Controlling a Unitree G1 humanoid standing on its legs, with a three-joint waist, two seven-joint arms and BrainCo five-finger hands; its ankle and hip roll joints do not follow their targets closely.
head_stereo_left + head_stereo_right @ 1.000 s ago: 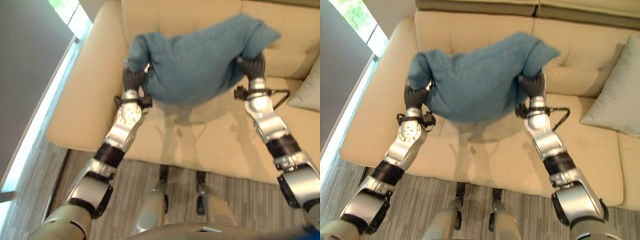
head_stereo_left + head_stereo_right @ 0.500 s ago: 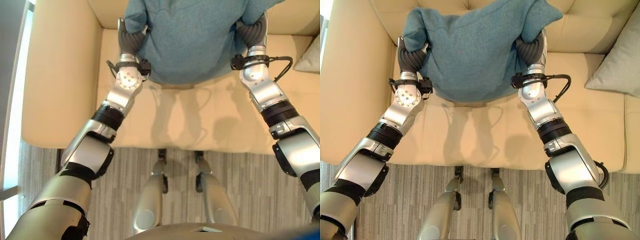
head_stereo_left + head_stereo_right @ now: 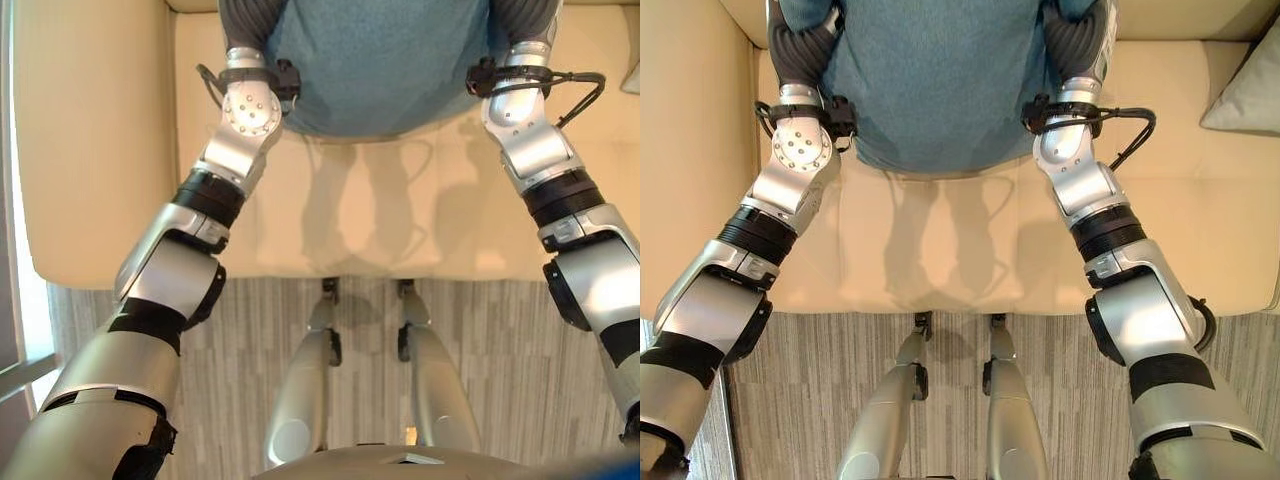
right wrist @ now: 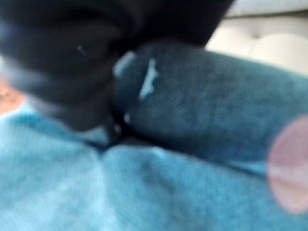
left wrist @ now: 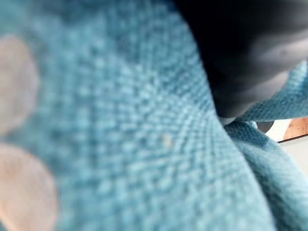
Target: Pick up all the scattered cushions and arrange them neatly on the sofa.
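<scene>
A teal blue cushion (image 3: 380, 60) hangs between my two hands over the back part of the cream sofa seat (image 3: 380, 220). Its lower edge casts a shadow on the seat. My left hand (image 3: 795, 50) presses into its left side and my right hand (image 3: 1075, 40) into its right side, and only their dark ribbed covers are in sight. In the left wrist view the teal weave (image 5: 120, 144) lies right against the dark cover (image 5: 250, 48). The right wrist view has the same cloth (image 4: 144, 192) bunched under its cover (image 4: 72, 57).
A pale grey cushion (image 3: 1250, 95) rests on the seat at the far right. The sofa's wide left armrest (image 3: 90, 150) borders the seat. Grey striped carpet (image 3: 500, 350) runs along the sofa's front edge, and a window strip (image 3: 20, 330) lies at the far left.
The view has tipped down toward the seat front and floor. Both arms have stretched farther over the seat, carrying the teal cushion toward the backrest.
</scene>
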